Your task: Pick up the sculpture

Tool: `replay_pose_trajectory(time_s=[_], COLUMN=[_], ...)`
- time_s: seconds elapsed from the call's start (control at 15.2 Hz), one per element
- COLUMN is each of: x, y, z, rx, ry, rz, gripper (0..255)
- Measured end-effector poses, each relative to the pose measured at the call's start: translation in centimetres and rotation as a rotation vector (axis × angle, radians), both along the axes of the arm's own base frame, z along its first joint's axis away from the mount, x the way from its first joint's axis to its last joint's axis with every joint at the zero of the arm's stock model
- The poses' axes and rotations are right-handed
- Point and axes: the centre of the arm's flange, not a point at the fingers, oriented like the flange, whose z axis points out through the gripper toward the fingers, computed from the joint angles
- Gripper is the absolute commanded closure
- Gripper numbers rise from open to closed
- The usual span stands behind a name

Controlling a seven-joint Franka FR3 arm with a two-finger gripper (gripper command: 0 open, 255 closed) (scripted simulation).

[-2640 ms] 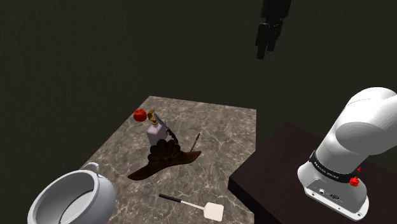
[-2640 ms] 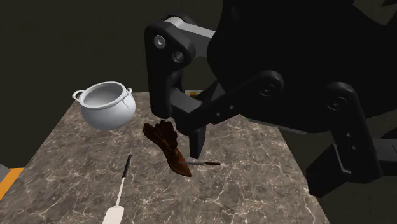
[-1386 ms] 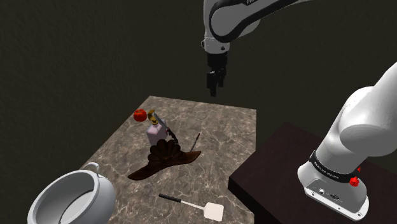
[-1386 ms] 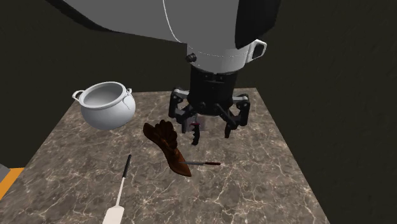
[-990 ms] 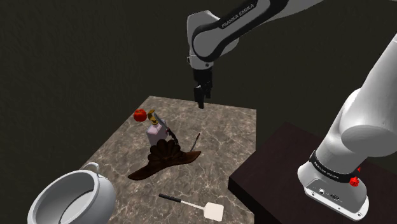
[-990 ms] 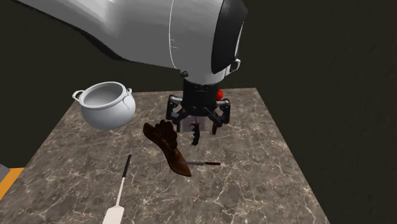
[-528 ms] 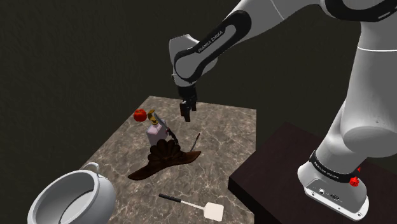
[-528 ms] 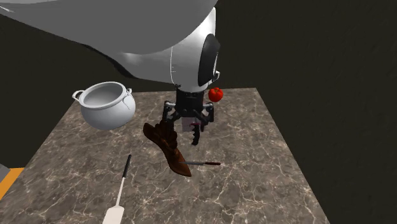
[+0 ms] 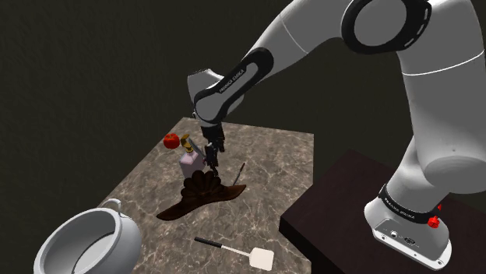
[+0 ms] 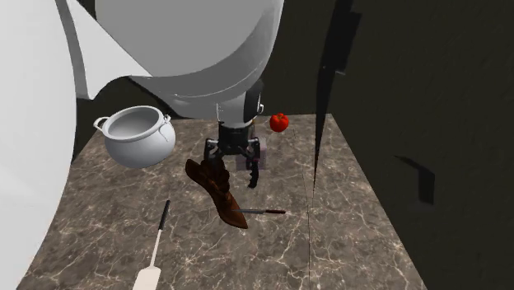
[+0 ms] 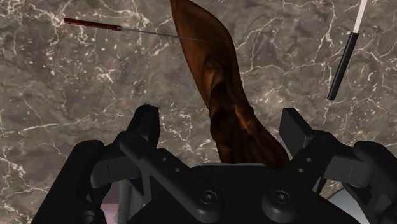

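Glossy white robot arm with dark joints and all-black jaws.

The white arm [image 9: 327, 35] is built of rounded, shiny shells, with dark grey rings [image 9: 387, 19] at the joints and pale lettering [image 9: 236, 78] along its dark, slim forelink. Its base collar [image 9: 405, 209] carries a black band with small pale writing and a red knob [image 9: 433, 223]. The jaws are matt black and angular, set on linked bars fixed by round pivot screws [image 11: 209, 198].
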Motion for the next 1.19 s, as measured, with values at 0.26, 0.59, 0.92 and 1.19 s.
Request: replay_pose_trajectory(time_s=[0.26,0.59,0.92,1.19], x=[2.0,2.0,2.0,2.1], y=[3.9,5.3,5.2,5.3], z=[-3.9,-6.9,-9.2,-9.4], rx=[0.007,0.008,0.009,0.008], ry=[0.014,0.02,0.02,0.02], rz=[0.054,0.072,0.072,0.072], gripper=[0,0,255,255])
